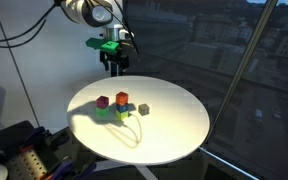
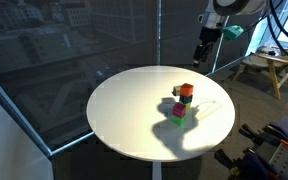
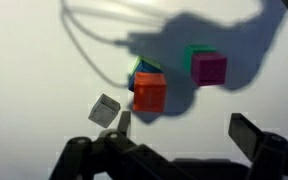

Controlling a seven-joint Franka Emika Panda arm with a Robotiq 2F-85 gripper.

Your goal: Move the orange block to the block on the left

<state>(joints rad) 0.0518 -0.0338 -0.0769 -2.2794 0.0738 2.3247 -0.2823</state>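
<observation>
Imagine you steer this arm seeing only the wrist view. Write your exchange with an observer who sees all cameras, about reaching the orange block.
Operator: Does the orange block lie on the table?
Observer: No. In an exterior view the orange block sits atop another block.
Operator: How high is my gripper?
Observer: The gripper hangs well above the table, clear of every block.
Operator: Where does the table end?
Observer: It is round; the blocks sit well inside its edge.

Table [image 1: 174, 125] top seen as smooth, matt white. Orange block [image 3: 149, 93] noted as matt, flat-faced; material not determined. Grey block [image 3: 104, 110] likewise matt.
</observation>
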